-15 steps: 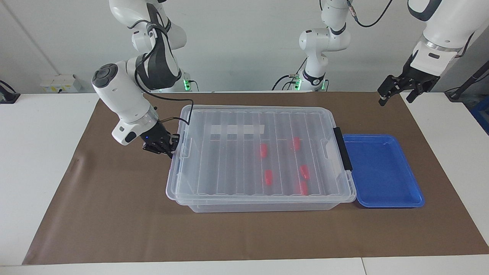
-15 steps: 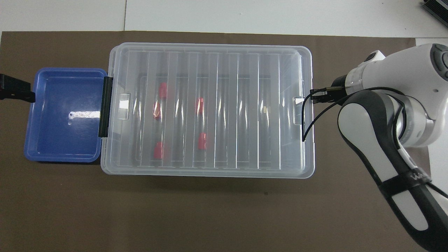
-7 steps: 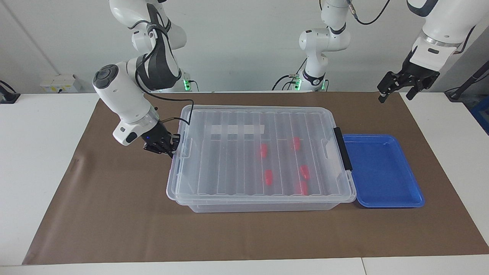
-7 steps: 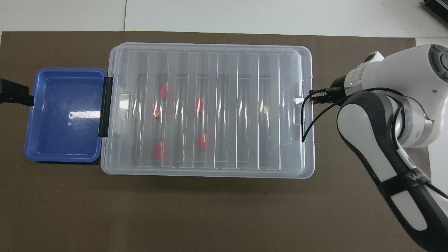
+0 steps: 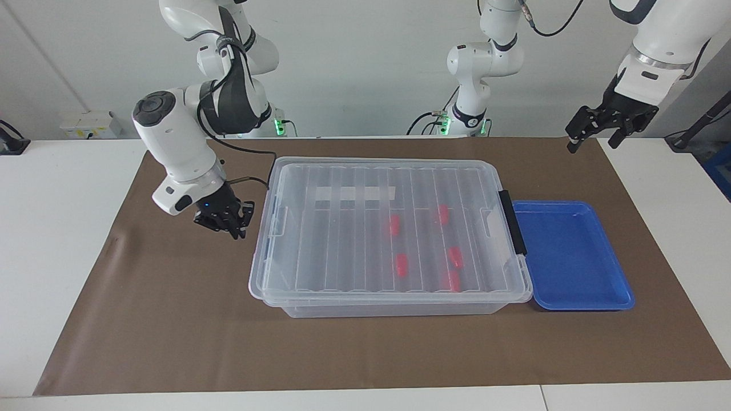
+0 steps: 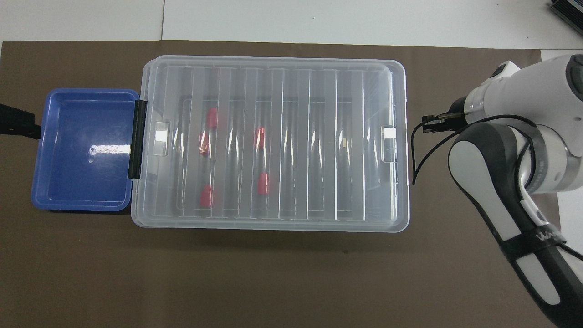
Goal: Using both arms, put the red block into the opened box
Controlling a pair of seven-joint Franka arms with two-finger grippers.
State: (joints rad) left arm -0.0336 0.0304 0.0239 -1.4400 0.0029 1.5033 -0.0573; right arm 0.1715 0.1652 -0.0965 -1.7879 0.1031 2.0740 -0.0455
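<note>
The clear box (image 5: pixel 342 240) (image 6: pixel 319 136) lies in the middle of the brown mat with its ribbed lid down on it. Several red blocks (image 5: pixel 401 265) (image 6: pixel 262 183) show through the lid, toward the black latch bar (image 5: pixel 512 222) (image 6: pixel 136 139). My right gripper (image 5: pixel 228 221) hangs low over the mat beside the box's end toward the right arm's end of the table, a small gap apart from it and holding nothing. My left gripper (image 5: pixel 594 130) (image 6: pixel 18 125) is raised over the mat's corner by the blue tray, open and empty.
A shallow blue tray (image 5: pixel 571 257) (image 6: pixel 82 150) sits against the box's latch end, with nothing in it. The right arm's cable (image 6: pixel 416 155) loops down beside the box. The brown mat (image 5: pixel 171 319) covers the white table.
My right gripper has drawn back from the box's end clip, away from the box. My left gripper has held still. The lid stays down.
</note>
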